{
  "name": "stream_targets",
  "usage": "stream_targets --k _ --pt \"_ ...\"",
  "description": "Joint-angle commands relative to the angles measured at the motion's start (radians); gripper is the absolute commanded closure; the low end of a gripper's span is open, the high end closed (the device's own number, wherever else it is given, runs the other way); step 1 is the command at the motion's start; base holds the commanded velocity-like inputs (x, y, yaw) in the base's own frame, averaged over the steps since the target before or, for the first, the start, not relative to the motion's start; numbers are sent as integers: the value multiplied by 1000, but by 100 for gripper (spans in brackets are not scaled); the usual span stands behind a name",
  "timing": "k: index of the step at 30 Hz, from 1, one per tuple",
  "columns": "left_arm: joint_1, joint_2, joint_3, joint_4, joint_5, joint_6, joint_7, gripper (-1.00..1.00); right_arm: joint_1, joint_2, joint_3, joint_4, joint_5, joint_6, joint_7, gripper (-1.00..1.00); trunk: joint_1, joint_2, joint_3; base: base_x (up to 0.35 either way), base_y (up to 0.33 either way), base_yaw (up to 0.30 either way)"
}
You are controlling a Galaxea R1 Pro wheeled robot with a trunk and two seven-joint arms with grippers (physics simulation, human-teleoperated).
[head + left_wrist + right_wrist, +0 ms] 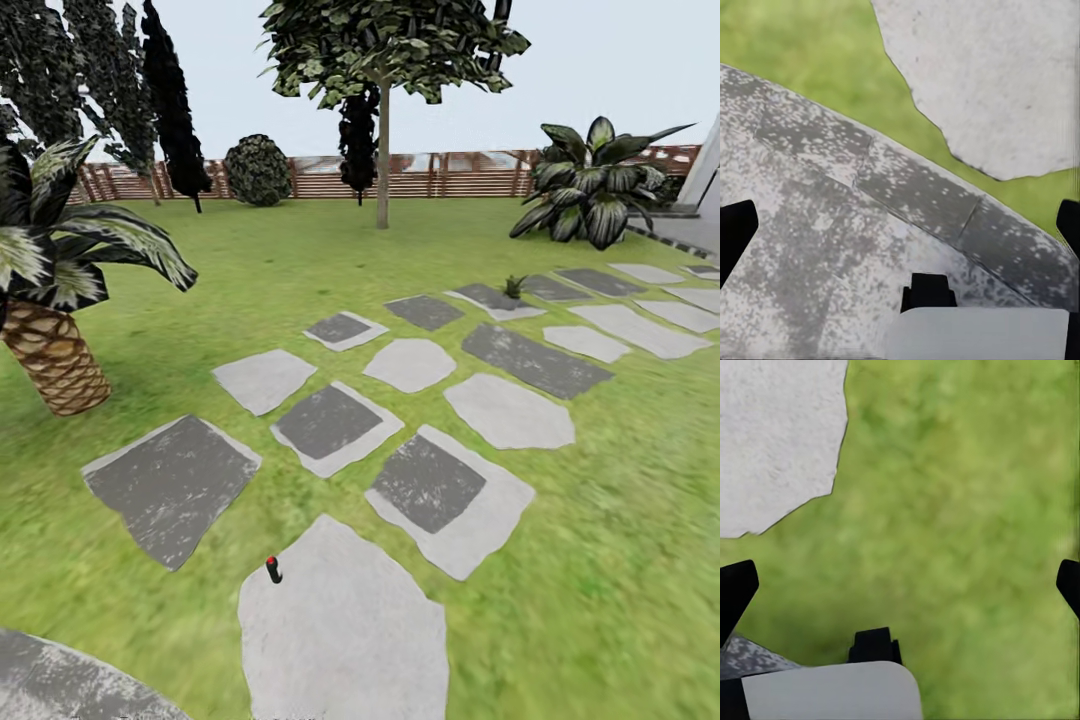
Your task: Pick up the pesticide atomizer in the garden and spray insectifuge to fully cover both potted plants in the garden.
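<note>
**While the Atomizer Waits on Its Slab, the Spraying Has Yet to Begin**

Standing upright near the edge of a pale stepping slab, the pesticide atomizer is a slim dark bottle with a small red-lit top, and nothing is touching it. I judge the task to be at its very start: the bottle is not picked up, and no plant has been sprayed.

Farther along the path, one potted plant shows as a small rosette of pointed leaves on a distant grey slab, well apart from the atomizer. I cannot pick out the second potted plant from here.

My left gripper hangs over the curved grey paving of the patio, its dark fingertips wide apart at either edge of the left wrist view and holding nothing. My right gripper hangs over bare lawn beside a pale slab corner, likewise spread and empty.

Around all this lie the lawn, a palm with a scaly trunk off to my left, a slender tree, and the brown slatted fence at the back. Left to do, by my reckoning: reach the bottle, grasp it, travel to each plant, and spray both.
</note>
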Motion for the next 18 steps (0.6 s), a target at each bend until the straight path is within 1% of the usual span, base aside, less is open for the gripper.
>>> stream_targets --k 1,4,6,16,18 --pt "-1 0 0 1 5 -4 0 -100 -1 0 -1 1 0 -3 0 -100 0 0 -1 0 -311 279" --pt "-1 -1 0 1 6 -4 0 -100 -1 0 -1 1 0 -3 0 -100 0 0 -1 45 -289 279" --pt "-1 -1 0 0 6 -4 0 -100 -1 0 -1 1 0 -3 0 -100 0 0 -1 36 -143 279" --pt "-1 -1 0 1 7 -4 0 -100 -1 0 -2 1 0 -3 0 -100 0 0 -1 7 -28 274" --pt "-1 0 0 1 7 -4 0 -100 -1 0 -3 1 0 -3 0 -100 8 -14 -7 1 -2 144"
